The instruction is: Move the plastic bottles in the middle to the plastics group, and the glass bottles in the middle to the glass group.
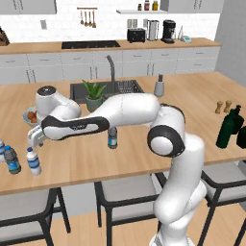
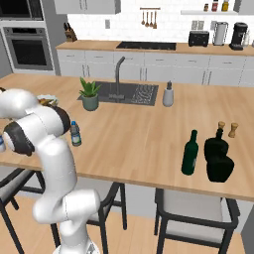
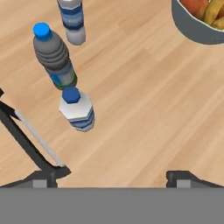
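My gripper (image 1: 35, 140) hovers open over the left end of the counter, nothing between its fingertips (image 3: 47, 176). Right below it stands the plastics group: a pale bottle (image 1: 33, 162) (image 3: 78, 110), a darker one (image 1: 12, 160) (image 3: 54, 56) and a third (image 3: 72, 19) at the edge. One blue-capped plastic bottle (image 1: 112, 138) (image 2: 75, 134) stands alone mid-counter, partly behind my forearm. At the right end the tall green glass bottle (image 1: 225, 129) (image 2: 189, 153) stands upright beside the near-black glass group (image 2: 219, 157) (image 1: 242, 135).
A bowl of fruit (image 3: 196, 27) (image 1: 30, 116) sits just beyond the water bottles. A potted plant (image 1: 94, 95), the sink (image 2: 130, 93) and a grey dispenser (image 1: 159, 86) lie further back. Two wooden shakers (image 2: 227, 128) stand behind the dark bottles. Stools (image 1: 126, 190) line the near edge.
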Controlling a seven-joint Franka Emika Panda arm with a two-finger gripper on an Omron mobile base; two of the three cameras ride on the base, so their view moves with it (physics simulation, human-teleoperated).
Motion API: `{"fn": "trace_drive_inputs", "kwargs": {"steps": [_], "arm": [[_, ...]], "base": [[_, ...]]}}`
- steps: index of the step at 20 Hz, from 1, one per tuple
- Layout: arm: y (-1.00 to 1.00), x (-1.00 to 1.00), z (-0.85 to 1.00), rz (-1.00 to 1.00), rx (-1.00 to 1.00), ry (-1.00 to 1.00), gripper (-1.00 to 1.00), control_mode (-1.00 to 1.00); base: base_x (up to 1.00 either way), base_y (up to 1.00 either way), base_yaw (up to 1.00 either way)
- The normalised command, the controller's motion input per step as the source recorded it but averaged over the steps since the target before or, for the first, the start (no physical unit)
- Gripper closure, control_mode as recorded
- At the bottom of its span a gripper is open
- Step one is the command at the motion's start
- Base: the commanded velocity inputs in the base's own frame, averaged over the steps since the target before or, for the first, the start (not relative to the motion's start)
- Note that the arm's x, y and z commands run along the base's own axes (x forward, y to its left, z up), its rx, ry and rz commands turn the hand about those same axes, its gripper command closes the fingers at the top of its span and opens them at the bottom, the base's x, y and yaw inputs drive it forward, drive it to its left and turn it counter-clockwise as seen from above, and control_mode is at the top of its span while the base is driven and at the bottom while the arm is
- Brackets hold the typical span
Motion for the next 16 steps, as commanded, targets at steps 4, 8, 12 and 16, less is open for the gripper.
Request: {"fn": "trace_drive_inputs", "kwargs": {"steps": [4, 8, 12, 16], "arm": [[-0.97, -0.30, 0.25, -0.07, 0.00, 0.01, -1.00, -1.00], [-0.96, -0.28, 0.24, -0.09, 0.00, 0.08, -1.00, -1.00], [-0.92, -0.22, 0.25, -0.09, 0.00, 0.12, -1.00, -1.00], [-0.90, -0.19, 0.23, -0.09, 0.00, 0.13, -1.00, -1.00]], "base": [[0.00, 0.00, 0.00], [0.00, 0.00, 0.00], [0.00, 0.00, 0.00], [0.00, 0.00, 0.00]]}}
